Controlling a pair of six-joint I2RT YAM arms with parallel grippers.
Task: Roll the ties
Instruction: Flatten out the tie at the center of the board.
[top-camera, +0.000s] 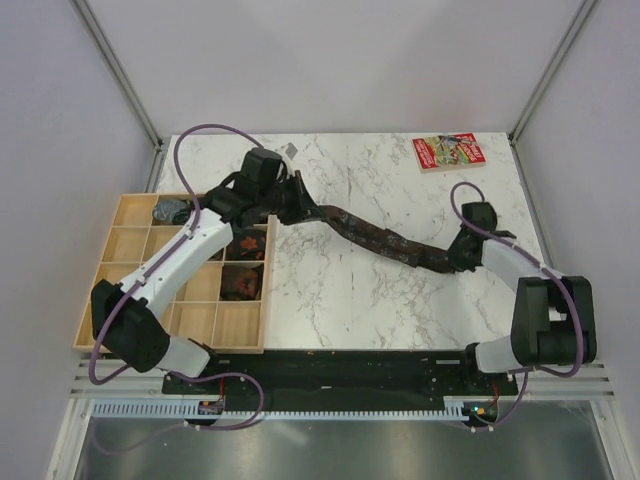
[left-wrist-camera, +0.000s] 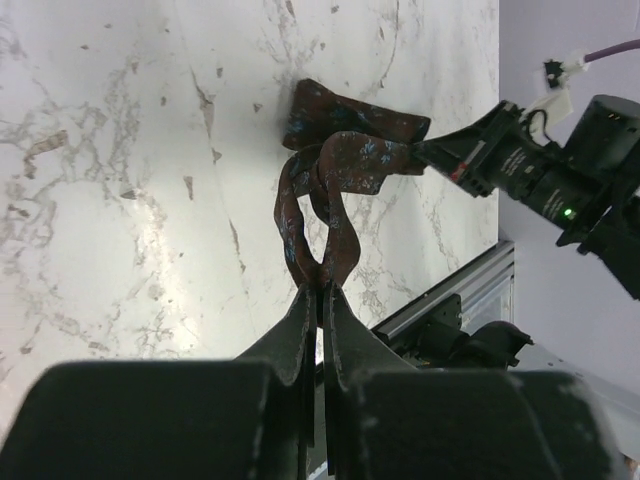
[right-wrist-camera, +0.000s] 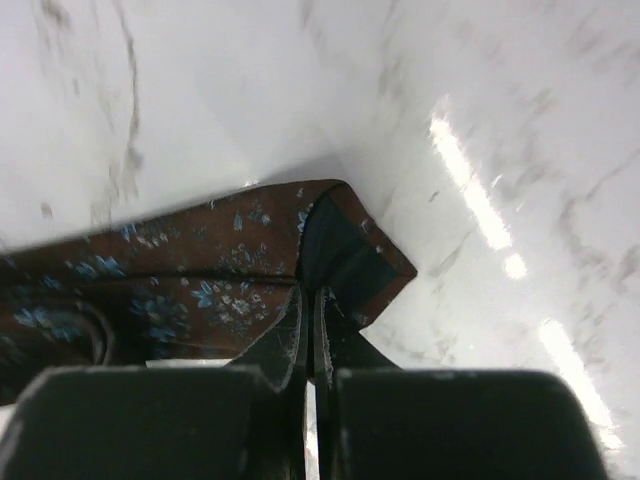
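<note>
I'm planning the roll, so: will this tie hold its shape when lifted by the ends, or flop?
Likely floppy: the tie twists and folds over itself between the left gripper and right gripper. Probably light, since narrow fingertip pinches hold it. A roll may spring loose; the fabric looks thin and smooth.

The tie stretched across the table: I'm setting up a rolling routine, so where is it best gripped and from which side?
Take it by the ends. The tie is a long limp strip, so a mid-strip grip would probably bunch it. The right gripper is shut on the wide pointed end, coming from the right; the left gripper pinches a folded part of the strip from the left.
</note>
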